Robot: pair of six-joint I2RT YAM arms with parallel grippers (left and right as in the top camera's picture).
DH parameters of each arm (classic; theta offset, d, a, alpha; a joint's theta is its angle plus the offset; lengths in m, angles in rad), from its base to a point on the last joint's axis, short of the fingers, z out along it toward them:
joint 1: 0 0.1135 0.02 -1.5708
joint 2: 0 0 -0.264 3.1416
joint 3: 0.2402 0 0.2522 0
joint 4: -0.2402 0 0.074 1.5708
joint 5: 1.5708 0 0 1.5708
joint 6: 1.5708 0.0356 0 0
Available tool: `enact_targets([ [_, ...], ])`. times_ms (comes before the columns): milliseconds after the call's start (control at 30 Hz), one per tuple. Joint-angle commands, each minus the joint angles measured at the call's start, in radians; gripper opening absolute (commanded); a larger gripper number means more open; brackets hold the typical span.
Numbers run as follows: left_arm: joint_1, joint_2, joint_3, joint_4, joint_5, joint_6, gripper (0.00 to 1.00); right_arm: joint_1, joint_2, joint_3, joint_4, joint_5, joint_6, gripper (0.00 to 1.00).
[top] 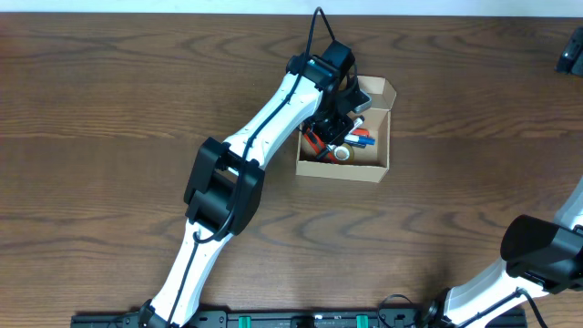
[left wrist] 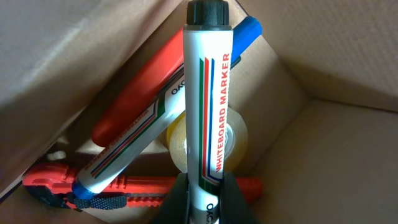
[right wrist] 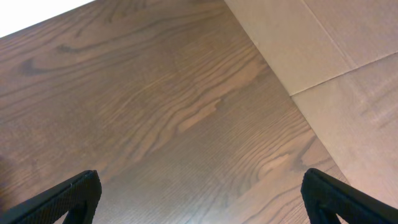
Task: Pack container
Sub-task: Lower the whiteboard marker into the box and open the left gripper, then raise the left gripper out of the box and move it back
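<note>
The tan cardboard container (top: 372, 166) sits open at the table's centre right, its flap lid (top: 381, 91) folded back. My left gripper (left wrist: 205, 199) reaches down into it and is shut on a black-capped whiteboard marker (left wrist: 208, 106), held above the contents. Inside the container (left wrist: 329, 149) lie a blue-capped marker (left wrist: 130, 152), a red-capped marker (left wrist: 143, 87), a roll of clear tape (left wrist: 233, 140) and a red utility knife (left wrist: 118, 190). My right gripper (right wrist: 199, 199) is open and empty over bare wood; in the overhead view only its arm (top: 542, 251) and part of the gripper show.
Part of my right gripper shows above the far right edge of the table. In the right wrist view a pale cardboard-coloured surface (right wrist: 329, 56) lies beyond the wooden table (right wrist: 155, 112).
</note>
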Motion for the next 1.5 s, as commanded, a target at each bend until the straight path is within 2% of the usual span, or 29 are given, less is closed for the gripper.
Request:
enact_targets([
  [0, 0.005, 0.033, 0.012, -0.004, -0.008, 0.003, 0.06, -0.005, 0.003, 0.003, -0.001, 0.001, 0.016, 0.99],
  [400, -0.003, 0.053, 0.012, -0.007, -0.009, -0.012, 0.07, -0.005, 0.003, 0.003, -0.001, 0.001, 0.016, 0.99],
  [467, -0.003, 0.053, 0.012, -0.007, -0.009, -0.012, 0.25, -0.005, 0.003, 0.003, -0.001, 0.001, 0.016, 0.99],
  [667, -0.003, 0.053, 0.013, -0.008, -0.008, -0.012, 0.42, -0.005, 0.003, 0.003, -0.001, 0.001, 0.016, 0.99],
  [833, -0.003, 0.053, 0.051, -0.026, -0.009, -0.021, 0.67, -0.005, 0.003, 0.003, -0.001, 0.001, 0.016, 0.99],
  [1300, 0.002, 0.022, 0.575, -0.195, -0.152, -0.117, 0.69, -0.005, 0.003, 0.003, -0.001, 0.001, 0.016, 0.99],
  [1467, 0.033, 0.000, 0.731, -0.272, -0.419, -0.167, 0.71, -0.005, 0.003, 0.003, -0.001, 0.001, 0.016, 0.99],
])
